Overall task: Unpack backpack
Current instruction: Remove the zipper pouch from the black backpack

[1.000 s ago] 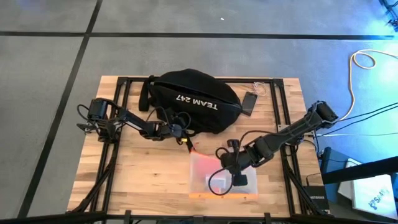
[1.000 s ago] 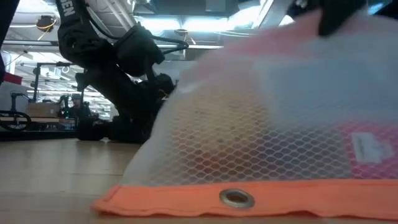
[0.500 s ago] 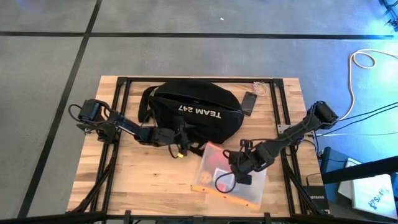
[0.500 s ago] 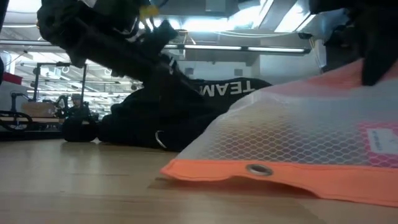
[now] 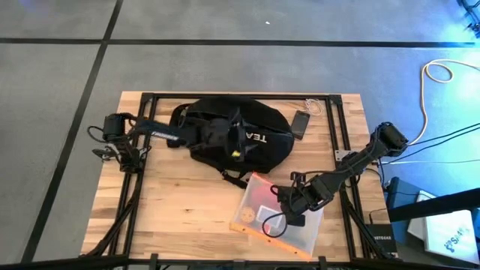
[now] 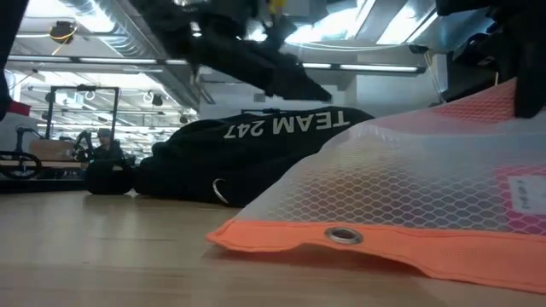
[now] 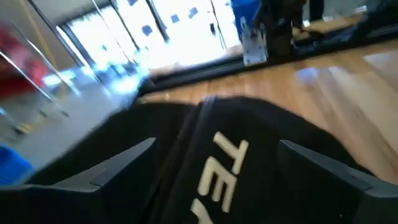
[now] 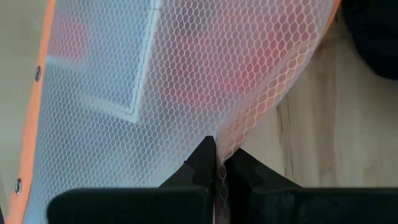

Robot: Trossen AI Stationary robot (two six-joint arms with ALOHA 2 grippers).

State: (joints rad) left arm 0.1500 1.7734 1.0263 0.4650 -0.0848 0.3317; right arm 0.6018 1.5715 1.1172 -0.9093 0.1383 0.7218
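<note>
The black backpack (image 5: 225,131) with white lettering lies on its side at the table's far middle (image 6: 256,153). My left gripper (image 5: 244,137) hovers open just above it; in the left wrist view the backpack's lettered side (image 7: 224,168) lies between and beyond its fingers, untouched. A translucent mesh pouch (image 5: 274,217) with an orange edge (image 6: 341,243) lies at the near right, and something red shows inside it. My right gripper (image 5: 289,212) is shut on the pouch from above. My right gripper pinches a gathered fold of the pouch's mesh (image 8: 225,146) between its two fingers (image 8: 202,158), which point down from above. The gripped part is held up, while the pouch slopes down to its orange edge with the metal eyelet (image 6: 345,236), which rests on the table.
A small flat black phone (image 5: 301,124) lies on the table just right of the backpack, with a thin white cable (image 5: 313,105) beyond it. Bare wood is free at the near left (image 5: 165,217). Black frame rails (image 5: 146,112) run along the table's sides.
My left gripper has risen from beside the pouch, gone toward the far edge and tipped up to near level; it now stands over the backpack. The pouch, held by my right gripper, has turned about and come down, so its orange edge lies on the table.
</note>
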